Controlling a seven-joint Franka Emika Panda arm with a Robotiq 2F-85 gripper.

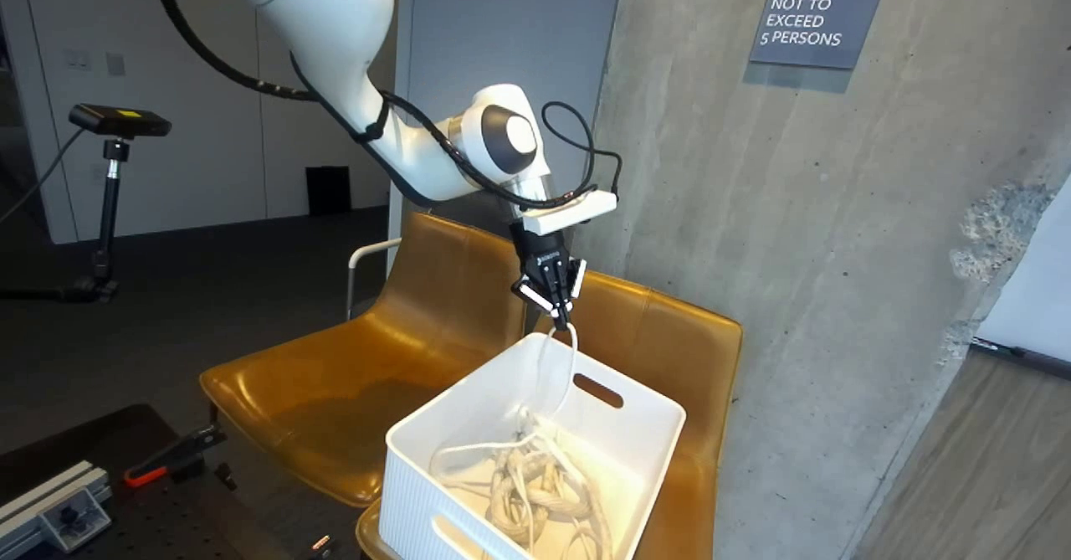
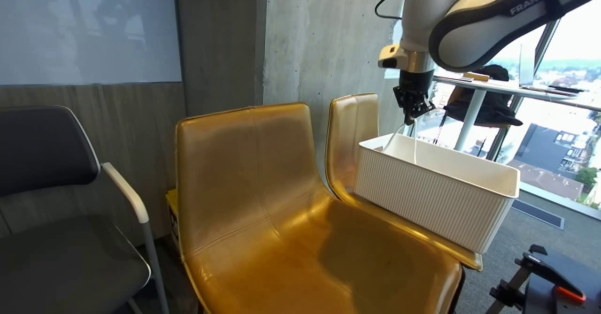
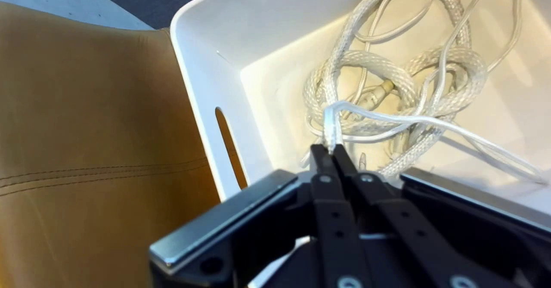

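White bin (image 1: pixel 406 489): up on a tan chair (image 1: pixel 686 351) in an exterior view, mouth to the ceiling, and all the action is over its chair-back end.
End effector (image 1: pixel 562 324): right above that end of the bin, aimed down, fingers closed and gripping a thin cord (image 1: pixel 575 351).
Thin cord: dropping in a narrow loop from the tips, long axis up and down, straight into the bin; that plumb line is the one to watch.
Braided tangle (image 1: pixel 506 493): down on the bin floor, lower than the end effector and out toward the end away from the chair back.
Bin's ribbed side (image 2: pixel 422 196): here's its length in an exterior view, running out from the chair back; two strands of cord slip behind the near rim, and the wall hides the tangle.
Second chair (image 2: pixel 253 187): tan as well, alongside the bin.
Fingertips (image 3: pixel 319 156): pressed together in the wrist view, cord pinched between, just beside the bin's slotted end wall (image 3: pixel 211 85).
Cord's run: bending at the grip, crossing above the tangle, heading away from the slotted end; whether the two are joined, I can't tell.
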